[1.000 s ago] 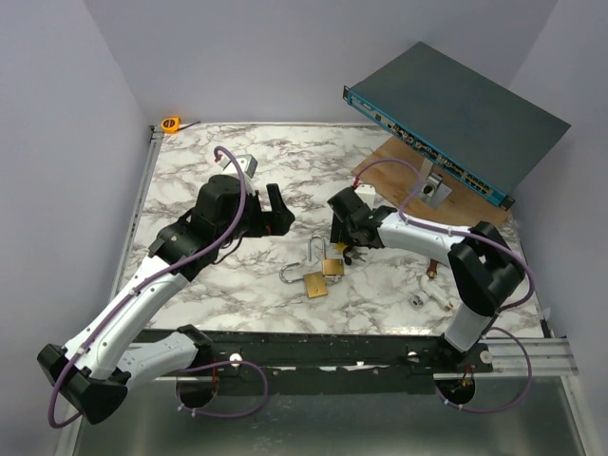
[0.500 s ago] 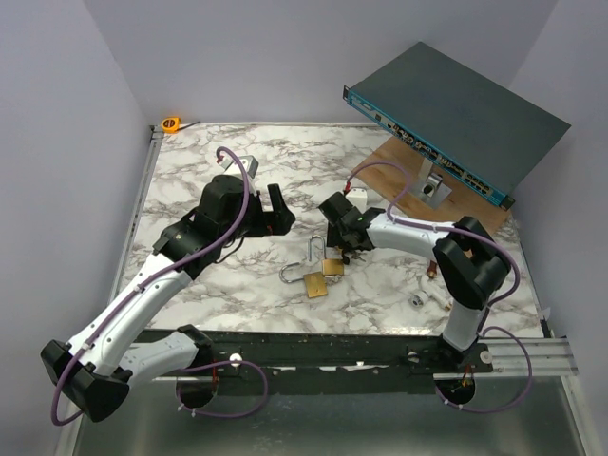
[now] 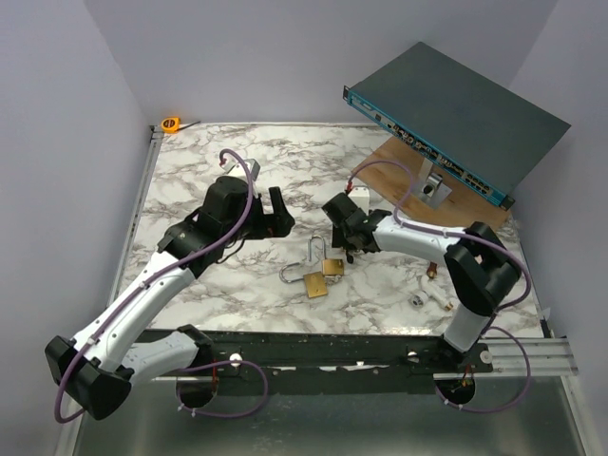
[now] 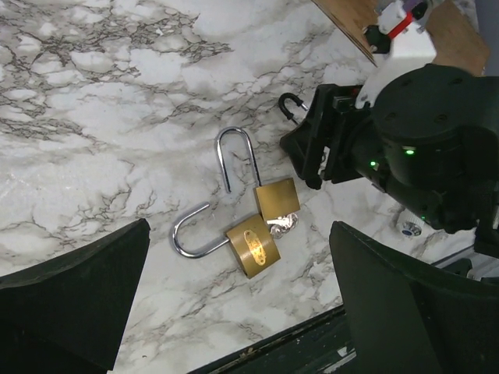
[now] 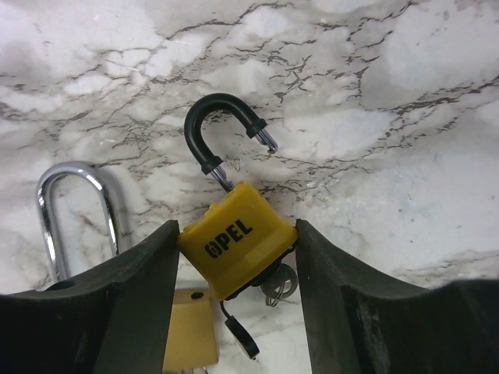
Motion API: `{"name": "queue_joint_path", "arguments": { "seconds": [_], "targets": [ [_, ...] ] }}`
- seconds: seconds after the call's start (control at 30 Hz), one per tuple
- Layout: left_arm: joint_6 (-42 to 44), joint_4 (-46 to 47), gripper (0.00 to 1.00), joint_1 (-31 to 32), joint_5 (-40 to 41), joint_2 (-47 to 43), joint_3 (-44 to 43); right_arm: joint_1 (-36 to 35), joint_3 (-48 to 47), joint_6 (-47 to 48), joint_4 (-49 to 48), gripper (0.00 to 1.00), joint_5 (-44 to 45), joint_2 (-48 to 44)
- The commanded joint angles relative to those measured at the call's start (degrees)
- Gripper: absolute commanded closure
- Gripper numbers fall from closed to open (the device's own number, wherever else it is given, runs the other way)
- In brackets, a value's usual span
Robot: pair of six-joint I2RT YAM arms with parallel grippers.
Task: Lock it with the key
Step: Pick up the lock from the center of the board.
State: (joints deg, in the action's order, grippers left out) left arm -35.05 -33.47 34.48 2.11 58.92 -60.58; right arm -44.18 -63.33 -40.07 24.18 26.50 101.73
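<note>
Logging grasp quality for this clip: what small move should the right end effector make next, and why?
Probably squeeze slightly tighter. The right end effector has its fingers against both sides of the yellow padlock, whose black shackle stands open, with the key at its lower end. A firm hold seems needed before turning or pressing.

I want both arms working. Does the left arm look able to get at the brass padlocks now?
Probably yes: the left gripper hangs open above the brass padlocks, which lie uncovered on the marble. The right gripper, jaws on the yellow padlock, crowds one side.
</note>
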Motion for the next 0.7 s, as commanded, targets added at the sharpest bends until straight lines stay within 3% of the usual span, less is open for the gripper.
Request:
{"name": "queue_joint_path", "arguments": {
  "seconds": [0.0,0.33,0.53,0.67],
  "targets": [
    [-0.28,1.38,0.04,-1.1,-5.61,1.29,0.81,-0.33,1.36,5.79,-4.01,0.82,1.82,-9.07],
    [-3.3,7.73,0.19,-6.8,-25.43,4.85,-1.81,-0.42,4.99,19.26,-14.47,0.83,-16.27,-26.64],
    [2.81,4.7,0.29,-6.8,-29.34,8.2,-9.46,-0.41,3.96,22.94,-16.61,0.83,-26.82,-32.08],
    [12.57,6.42,0.3,-6.4,-32.03,5.65,-11.76,-0.44,0.57,24.49,-14.44,0.83,-35.71,-32.85]
  ]
}}
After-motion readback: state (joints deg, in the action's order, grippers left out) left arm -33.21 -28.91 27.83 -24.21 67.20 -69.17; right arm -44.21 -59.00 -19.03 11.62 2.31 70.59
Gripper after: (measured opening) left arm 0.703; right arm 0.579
